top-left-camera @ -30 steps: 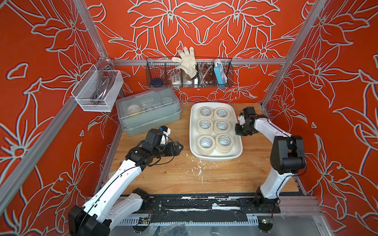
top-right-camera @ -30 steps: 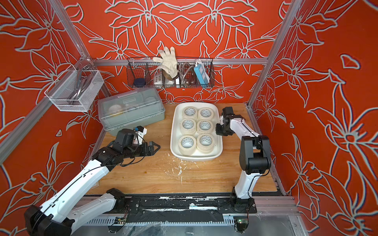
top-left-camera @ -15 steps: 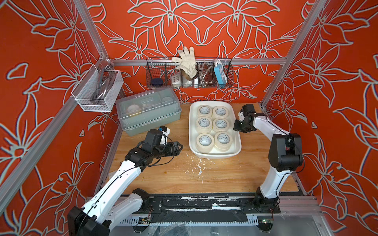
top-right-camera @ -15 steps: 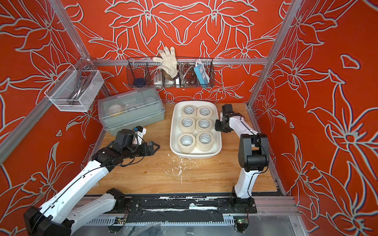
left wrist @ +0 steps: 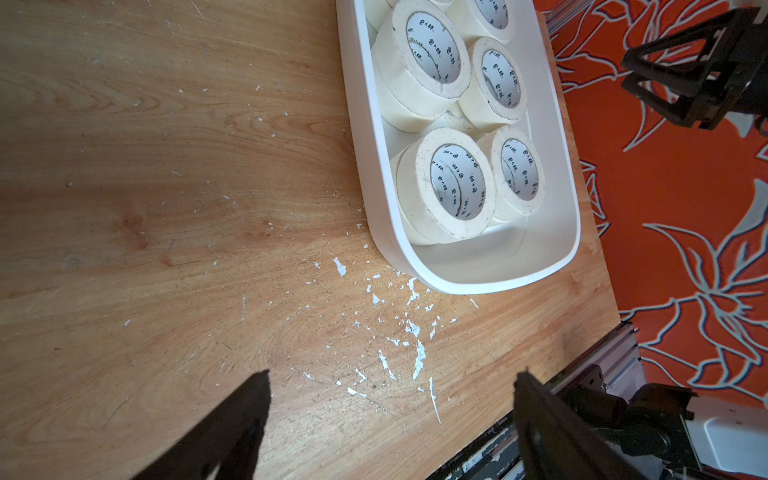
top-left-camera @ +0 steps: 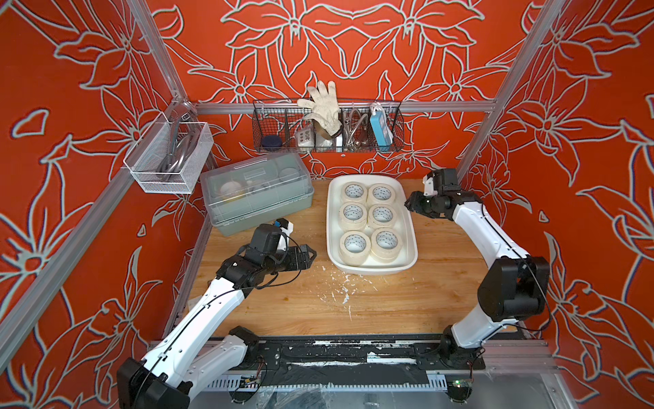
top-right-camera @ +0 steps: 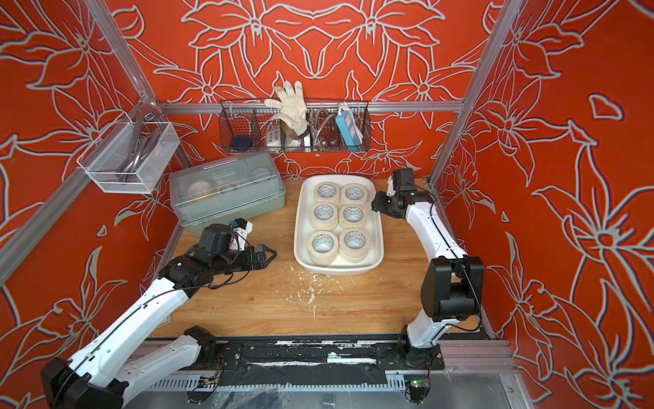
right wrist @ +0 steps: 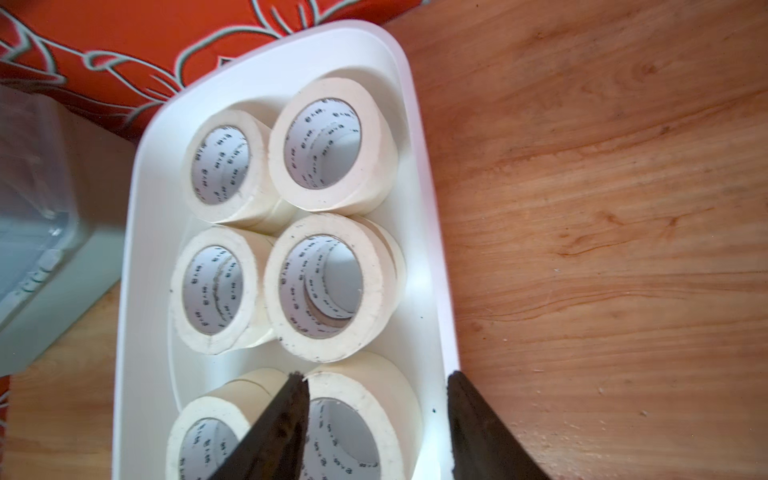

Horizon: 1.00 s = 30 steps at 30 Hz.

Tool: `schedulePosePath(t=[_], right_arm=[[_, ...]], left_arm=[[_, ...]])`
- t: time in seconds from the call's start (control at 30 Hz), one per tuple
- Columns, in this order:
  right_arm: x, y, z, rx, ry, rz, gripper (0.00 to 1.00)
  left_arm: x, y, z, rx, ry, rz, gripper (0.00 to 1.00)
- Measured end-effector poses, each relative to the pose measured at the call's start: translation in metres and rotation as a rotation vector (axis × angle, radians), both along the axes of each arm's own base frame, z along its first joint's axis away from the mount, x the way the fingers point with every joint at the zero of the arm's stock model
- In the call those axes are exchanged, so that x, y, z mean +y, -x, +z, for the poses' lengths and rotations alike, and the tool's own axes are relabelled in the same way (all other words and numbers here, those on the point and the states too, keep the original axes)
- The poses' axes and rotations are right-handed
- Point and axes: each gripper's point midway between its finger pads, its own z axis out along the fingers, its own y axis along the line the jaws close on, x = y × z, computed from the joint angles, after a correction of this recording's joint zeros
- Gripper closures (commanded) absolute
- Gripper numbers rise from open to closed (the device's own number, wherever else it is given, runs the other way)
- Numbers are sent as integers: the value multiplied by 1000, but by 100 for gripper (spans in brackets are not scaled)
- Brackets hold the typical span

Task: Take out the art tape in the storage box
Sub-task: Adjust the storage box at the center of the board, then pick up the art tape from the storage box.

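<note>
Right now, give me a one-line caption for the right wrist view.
Right gripper, jaws apart, straddling the storage box wall beside six stacks of art tape.

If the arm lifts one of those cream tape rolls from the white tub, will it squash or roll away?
Probably stiff: the art tape roll is a thick ring round a white core. Lying flat in the storage box it looks stable; on edge it would likely roll. Its matte surface probably grips well.
</note>
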Motion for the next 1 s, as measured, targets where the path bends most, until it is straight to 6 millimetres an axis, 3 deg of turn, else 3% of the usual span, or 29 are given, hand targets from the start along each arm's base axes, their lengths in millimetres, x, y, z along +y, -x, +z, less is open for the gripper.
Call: schedulePosePath(t=[0.23, 0.37, 0.77, 1.0], right_arm=[[38, -19, 33, -34, -65, 16, 44], [60, -32, 33, -15, -71, 0, 45], [118, -67, -24, 124, -21, -70, 44], [131, -83, -60, 183, -7, -118, 44]], left_arm=[[-1, -1, 6, -7, 12, 7, 10], [0, -1, 7, -8, 19, 12, 10], [0, 1, 13, -13, 45, 30, 11], [0, 2, 15, -11, 58, 39, 11]])
